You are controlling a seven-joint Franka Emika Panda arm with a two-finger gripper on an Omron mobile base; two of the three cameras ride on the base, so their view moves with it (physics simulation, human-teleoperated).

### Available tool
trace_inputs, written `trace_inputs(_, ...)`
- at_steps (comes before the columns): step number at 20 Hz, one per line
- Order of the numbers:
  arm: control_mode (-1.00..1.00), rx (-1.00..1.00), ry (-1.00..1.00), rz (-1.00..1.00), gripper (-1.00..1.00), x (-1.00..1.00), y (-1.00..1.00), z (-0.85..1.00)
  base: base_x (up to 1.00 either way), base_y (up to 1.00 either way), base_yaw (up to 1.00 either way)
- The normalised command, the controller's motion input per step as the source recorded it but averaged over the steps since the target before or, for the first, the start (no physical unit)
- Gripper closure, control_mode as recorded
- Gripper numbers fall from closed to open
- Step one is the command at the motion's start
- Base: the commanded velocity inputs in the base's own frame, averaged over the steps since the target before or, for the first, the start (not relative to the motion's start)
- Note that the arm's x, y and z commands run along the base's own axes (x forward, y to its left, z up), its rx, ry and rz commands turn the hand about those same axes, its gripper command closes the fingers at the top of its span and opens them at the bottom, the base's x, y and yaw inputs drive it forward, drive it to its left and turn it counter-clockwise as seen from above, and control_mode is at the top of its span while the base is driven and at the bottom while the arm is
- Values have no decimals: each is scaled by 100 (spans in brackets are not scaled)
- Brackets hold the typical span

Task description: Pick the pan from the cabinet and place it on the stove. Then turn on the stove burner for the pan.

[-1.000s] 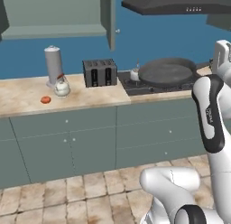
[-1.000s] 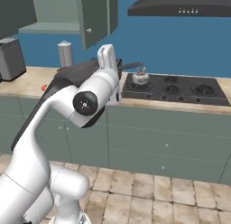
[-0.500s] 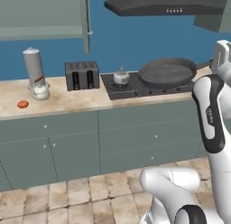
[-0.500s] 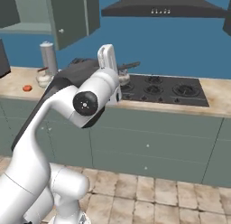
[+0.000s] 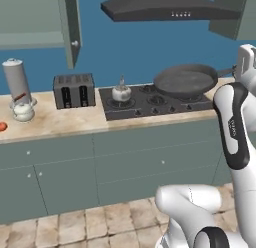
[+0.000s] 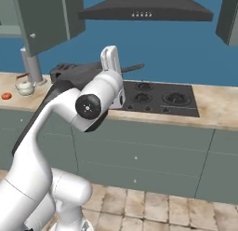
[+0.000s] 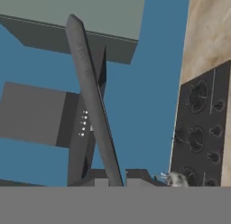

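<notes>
Base had driven right since the earlier frames, stove point(image 5: 160, 101) now centred. Gripper point(image 7: 116, 181) was clamped on the pan's thin handle; the round dark pan point(image 5: 186, 80) hung in the air short of the flat black stove.

A: Base driven sideways, whole view shifted; stove point(image 5: 155, 102) now near centre ahead, toaster point(image 5: 74, 90) and canister point(image 5: 17, 82) slid off toward left.

B: Pan point(image 5: 186, 80) carried along, now hanging in the air short of stove, kettle point(image 5: 121, 92) beside.
</notes>
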Motion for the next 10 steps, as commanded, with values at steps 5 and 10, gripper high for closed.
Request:
trace_inputs(5, 100, 0, 0, 0, 100, 0, 0, 0, 54, -40, 0)
trace_inputs(10, 100, 0, 0, 0, 100, 0, 0, 0, 59, -27, 0)
